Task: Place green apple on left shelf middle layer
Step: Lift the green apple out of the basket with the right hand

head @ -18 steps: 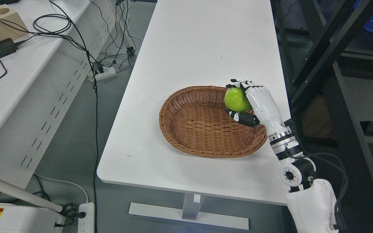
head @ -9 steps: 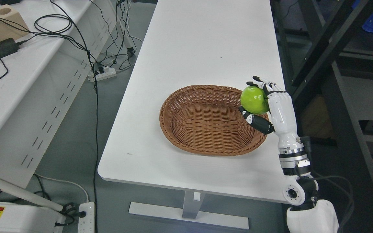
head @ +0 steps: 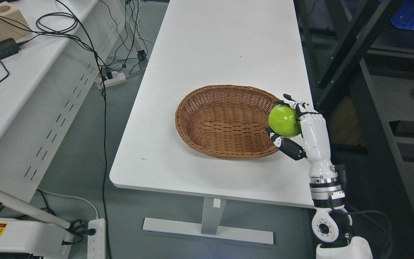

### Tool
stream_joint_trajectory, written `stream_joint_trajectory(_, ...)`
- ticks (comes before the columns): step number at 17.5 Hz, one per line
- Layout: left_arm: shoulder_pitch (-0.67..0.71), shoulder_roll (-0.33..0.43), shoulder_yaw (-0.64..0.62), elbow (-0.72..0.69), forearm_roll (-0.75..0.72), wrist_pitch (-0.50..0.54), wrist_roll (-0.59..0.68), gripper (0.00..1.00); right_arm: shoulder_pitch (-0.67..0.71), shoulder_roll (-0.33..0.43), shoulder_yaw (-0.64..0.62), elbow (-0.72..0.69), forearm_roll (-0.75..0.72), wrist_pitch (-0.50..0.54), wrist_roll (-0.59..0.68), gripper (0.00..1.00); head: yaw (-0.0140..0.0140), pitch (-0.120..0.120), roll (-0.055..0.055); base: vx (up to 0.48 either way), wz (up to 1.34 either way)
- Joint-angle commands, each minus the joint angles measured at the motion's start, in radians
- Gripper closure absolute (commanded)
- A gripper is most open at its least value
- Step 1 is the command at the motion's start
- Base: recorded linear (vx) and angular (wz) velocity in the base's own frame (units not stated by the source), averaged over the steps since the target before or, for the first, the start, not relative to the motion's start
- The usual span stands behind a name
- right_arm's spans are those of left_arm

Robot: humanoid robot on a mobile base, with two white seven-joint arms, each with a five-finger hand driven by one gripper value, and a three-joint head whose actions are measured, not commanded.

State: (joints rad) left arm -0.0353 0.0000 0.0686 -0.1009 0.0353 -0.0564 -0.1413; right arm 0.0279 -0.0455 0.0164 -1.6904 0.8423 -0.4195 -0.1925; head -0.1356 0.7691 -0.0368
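Head view: right robot hand (head: 293,127) clamped round green apple (head: 283,121), now lifted clear of basket (head: 225,120), drifted out over its right rim. Pickup looks done, shelf carry next.

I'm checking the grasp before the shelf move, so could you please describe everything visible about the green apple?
The green apple is round, smooth and glossy, bright yellow-green, with no visible blemish. The right hand grips it: fingers curl over its top and far side, the dark thumb sits beneath. It appears over the right rim of the wicker basket.
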Motion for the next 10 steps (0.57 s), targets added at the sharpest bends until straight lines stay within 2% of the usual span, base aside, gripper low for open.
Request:
stream_joint_trajectory(1,0.0,0.017,0.0,0.001,0.0,0.0,0.0,0.0,0.046,0.012,-0.042,-0.032,-0.003,0.001,0.007,1.0,0.0,0.0,0.0,-0.121,-0.05)
stream_joint_trajectory(10,0.0,0.017,-0.003,0.0,0.0,0.0,0.0,0.0,0.124,0.013,-0.047,-0.032,-0.003,0.004,0.007,1.0,0.0,0.0,0.0,-0.156,0.0)
